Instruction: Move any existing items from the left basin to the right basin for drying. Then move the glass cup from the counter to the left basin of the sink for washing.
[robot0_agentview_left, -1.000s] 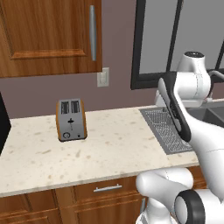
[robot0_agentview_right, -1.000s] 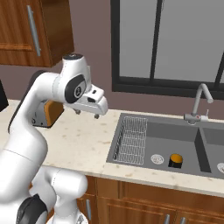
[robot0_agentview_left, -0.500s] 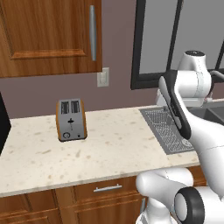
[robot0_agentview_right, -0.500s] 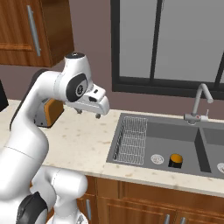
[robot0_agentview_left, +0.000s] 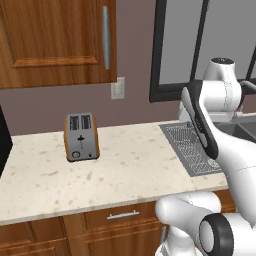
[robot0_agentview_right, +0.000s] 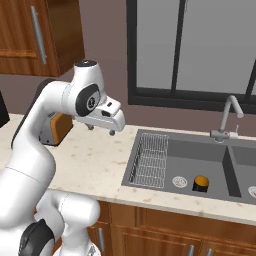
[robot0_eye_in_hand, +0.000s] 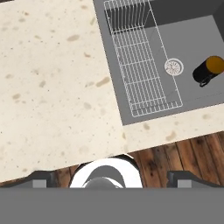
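Observation:
A short black cylinder with an orange top (robot0_agentview_right: 200, 183) stands on the floor of the sink's left basin (robot0_agentview_right: 200, 160), beside the round silver drain (robot0_agentview_right: 179, 181). In the hand view the same cylinder (robot0_eye_in_hand: 208, 70) is at the right edge, past the drain (robot0_eye_in_hand: 173, 66). My gripper (robot0_agentview_right: 101, 130) hangs open and empty above the beige counter (robot0_agentview_right: 95, 160), left of the sink and well away from the cylinder. Its fingertips (robot0_eye_in_hand: 41, 179) stand wide apart. A divider separates the narrower right basin (robot0_agentview_right: 245, 167). The glass cup is out of view.
A wire rack (robot0_agentview_right: 150, 160) lies in the left part of the left basin. A silver gooseneck tap (robot0_agentview_right: 227, 120) rises behind the divider. A wood-sided toaster (robot0_agentview_left: 81, 136) stands on the counter to the left. Wall cabinets (robot0_agentview_left: 55, 40) hang above it.
The arm has shifted only very slightly; the gripper stays open over the counter. Nothing in the sink has moved.

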